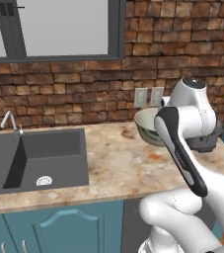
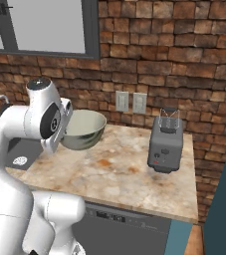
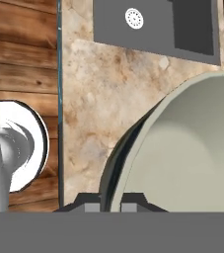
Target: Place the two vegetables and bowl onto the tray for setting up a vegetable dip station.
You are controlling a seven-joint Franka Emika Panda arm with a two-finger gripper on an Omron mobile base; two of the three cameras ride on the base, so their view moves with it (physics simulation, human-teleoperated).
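Note:
The pale grey-green bowl (image 2: 86, 128) hangs above the marble counter (image 2: 119, 172), tipped a little, near the brick wall. My gripper (image 3: 111, 205) is shut on the bowl's (image 3: 192, 148) light rim, one fingertip (image 3: 91, 206) outside the wall and the other inside. From the left base the bowl (image 1: 146, 125) peeks out behind my forearm, which hides the hand. The two vegetables and the tray are out of view.
A dark sink (image 1: 44, 153) with a faucet (image 1: 10, 121) is set into the counter's left. A grey toaster (image 2: 167, 142) stands at the right near the wall. Two wall outlets (image 2: 129, 102) sit behind the bowl.

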